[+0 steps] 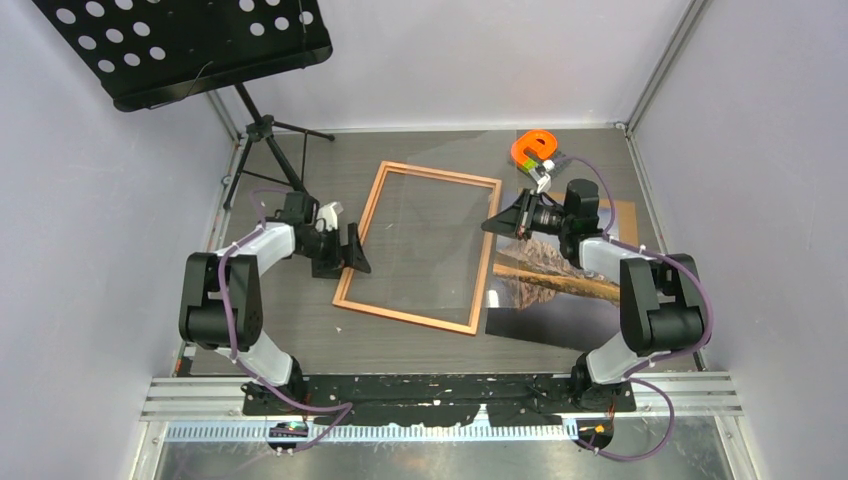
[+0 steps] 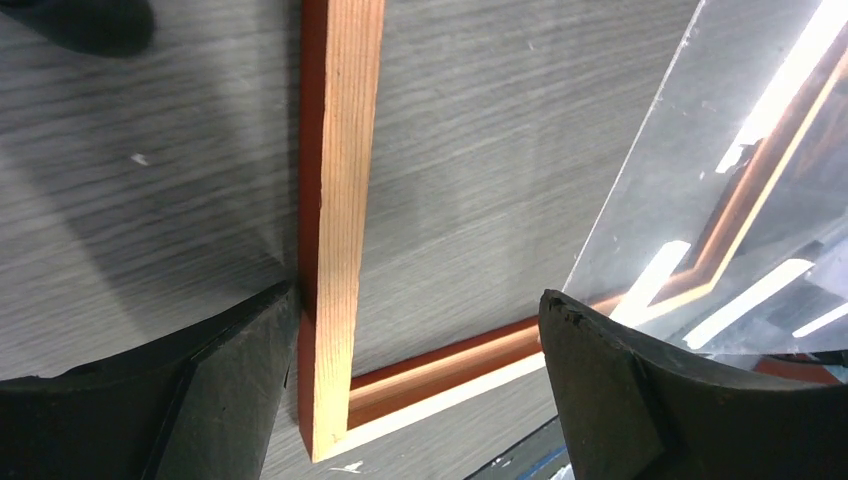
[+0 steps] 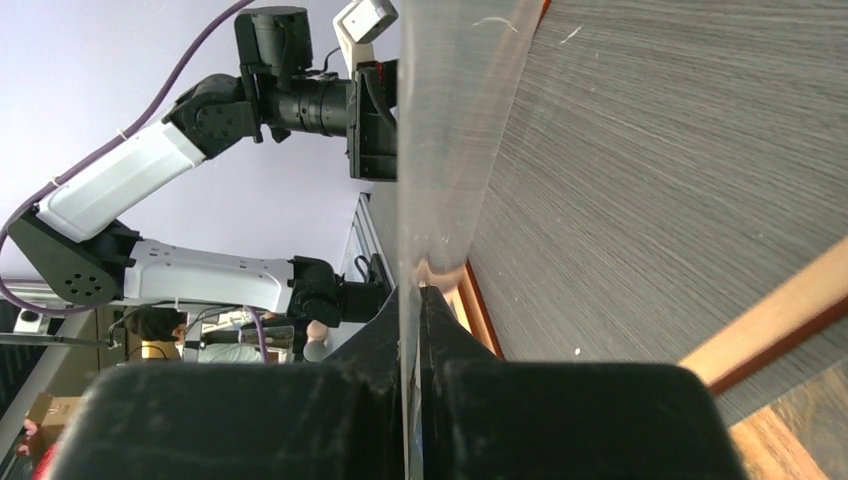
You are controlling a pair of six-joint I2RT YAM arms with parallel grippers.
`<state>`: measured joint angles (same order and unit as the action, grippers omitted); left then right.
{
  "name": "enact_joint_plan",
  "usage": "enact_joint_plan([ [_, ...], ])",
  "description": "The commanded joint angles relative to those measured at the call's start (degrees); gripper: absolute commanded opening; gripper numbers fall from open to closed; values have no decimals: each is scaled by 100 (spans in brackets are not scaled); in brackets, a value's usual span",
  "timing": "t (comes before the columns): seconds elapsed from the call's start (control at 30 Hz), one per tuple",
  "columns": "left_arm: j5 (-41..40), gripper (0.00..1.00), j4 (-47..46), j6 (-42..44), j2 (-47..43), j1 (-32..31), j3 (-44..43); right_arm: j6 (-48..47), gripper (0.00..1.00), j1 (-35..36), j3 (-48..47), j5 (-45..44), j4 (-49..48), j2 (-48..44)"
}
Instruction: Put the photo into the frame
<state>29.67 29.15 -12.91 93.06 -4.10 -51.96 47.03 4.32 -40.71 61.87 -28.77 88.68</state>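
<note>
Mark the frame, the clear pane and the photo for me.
frame (image 1: 404,316): top external view, on its near wooden rail.
clear pane (image 2: 720,190): left wrist view, on its tilted face.
photo (image 1: 545,280): top external view, on the orange-brown shore band.

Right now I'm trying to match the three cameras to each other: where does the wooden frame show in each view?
Top external: the frame lies at the centre of the picture.
Left wrist: the frame shows one corner and a rail, left of centre.
Right wrist: the frame shows only as a strip at the lower right.
Shared landmark: the clear sheet, seen in all three.
</note>
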Motion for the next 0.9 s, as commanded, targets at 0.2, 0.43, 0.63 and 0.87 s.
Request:
enact_joint_plan([
  [0.2, 742, 93, -60, 218, -181, -100, 415, 1766, 6, 196, 70, 10, -2814, 708],
  [0.43, 583, 100, -121, 236, -318, -93, 428, 1937, 6, 323, 50, -71, -3084, 949],
  [0.63, 522, 100, -278, 229, -652, -33, 440, 2015, 6, 383, 34, -100, -3290, 1199],
  [0.87, 639, 100, -448, 192, -639, 72, 407, 1851, 6, 438, 38, -152, -3217, 1262],
])
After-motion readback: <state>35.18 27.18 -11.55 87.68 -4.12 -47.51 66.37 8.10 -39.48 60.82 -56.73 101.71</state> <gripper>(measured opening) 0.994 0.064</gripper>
